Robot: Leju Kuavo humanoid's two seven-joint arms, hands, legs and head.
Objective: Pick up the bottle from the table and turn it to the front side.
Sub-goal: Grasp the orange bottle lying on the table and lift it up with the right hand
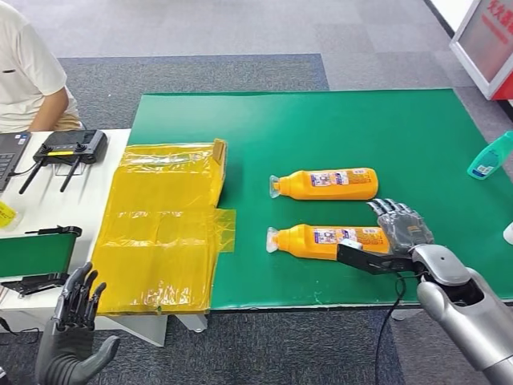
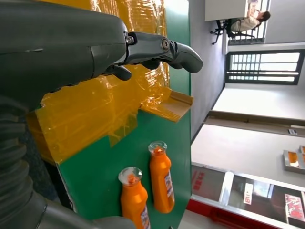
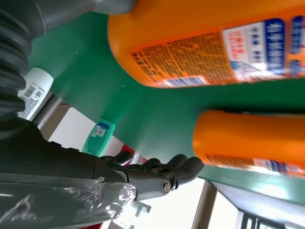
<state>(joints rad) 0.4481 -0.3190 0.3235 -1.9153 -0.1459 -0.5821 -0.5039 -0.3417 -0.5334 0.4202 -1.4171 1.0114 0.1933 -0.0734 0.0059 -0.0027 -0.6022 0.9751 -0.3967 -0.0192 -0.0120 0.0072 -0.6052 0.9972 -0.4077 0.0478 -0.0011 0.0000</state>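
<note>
Two orange bottles lie on their sides on the green mat (image 1: 363, 120), caps toward the yellow plastic sheet (image 1: 163, 233). The near bottle (image 1: 329, 241) lies close to the mat's front edge; the far bottle (image 1: 326, 184) lies parallel behind it. Right hand (image 1: 396, 237) at the near bottle's base end, fingers spread, thumb along its front side, holding nothing. Left hand (image 1: 75, 325) off the mat's front-left corner, fingers apart, empty.
</note>
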